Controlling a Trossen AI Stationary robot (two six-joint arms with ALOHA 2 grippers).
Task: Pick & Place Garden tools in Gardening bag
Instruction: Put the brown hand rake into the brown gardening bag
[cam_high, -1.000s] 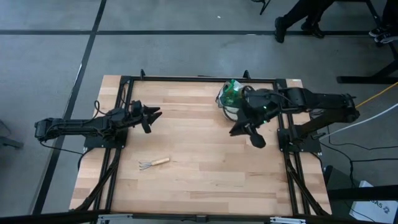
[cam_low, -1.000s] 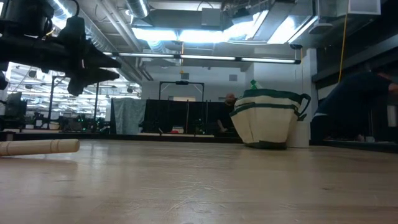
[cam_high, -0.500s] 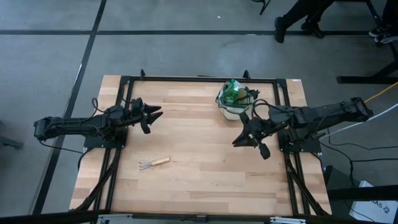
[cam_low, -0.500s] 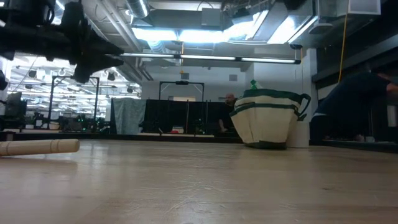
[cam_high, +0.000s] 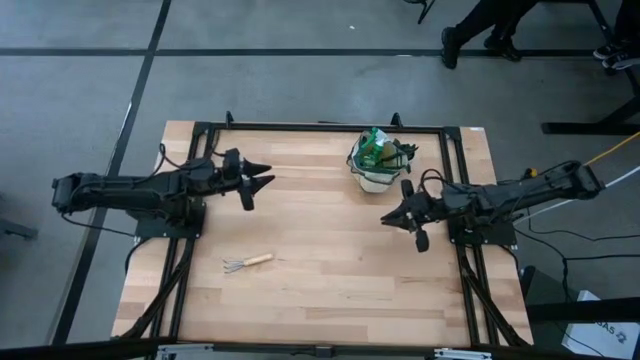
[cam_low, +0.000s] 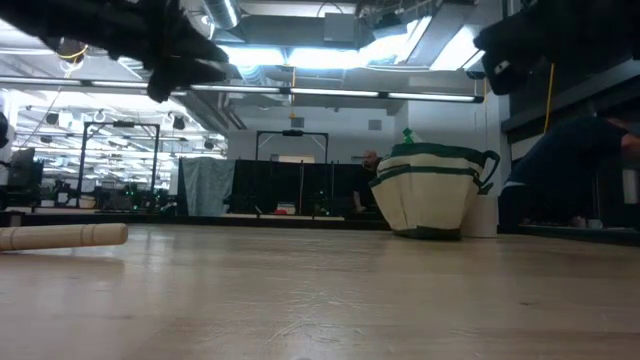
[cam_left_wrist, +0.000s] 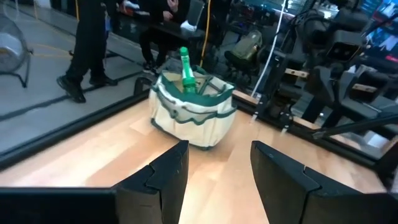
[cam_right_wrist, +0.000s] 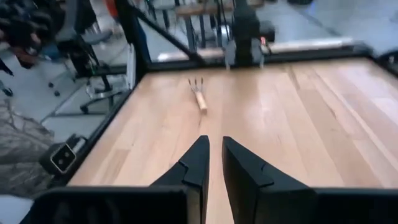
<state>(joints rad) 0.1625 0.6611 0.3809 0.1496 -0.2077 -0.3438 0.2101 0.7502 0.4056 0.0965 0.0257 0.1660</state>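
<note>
The wooden-handled pronged rake (cam_high: 246, 262) lies flat on the table at the near left; it also shows in the right wrist view (cam_right_wrist: 198, 94) and its handle shows in the low view (cam_low: 60, 236). The beige-and-green gardening bag (cam_high: 376, 165) stands on its base at the far right, with a green sprayer top (cam_left_wrist: 185, 65) sticking out of it. My left gripper (cam_high: 262, 180) hovers open and empty at the far left, pointing toward the bag (cam_left_wrist: 193, 112). My right gripper (cam_high: 388, 220) hovers shut and empty just near of the bag, pointing toward the rake.
Black frame rails (cam_high: 320, 127) run along the table's far edge and both sides. Bare wood (cam_high: 330, 270) lies between the rake and the right arm. People's legs (cam_high: 480, 30) show on the floor beyond the far edge.
My left gripper has gone a little toward the table's right edge, toward the bag. My right arm has drawn back from over the bag, and its gripper has gone a little toward the near edge. The rake and the bag have stayed put.
</note>
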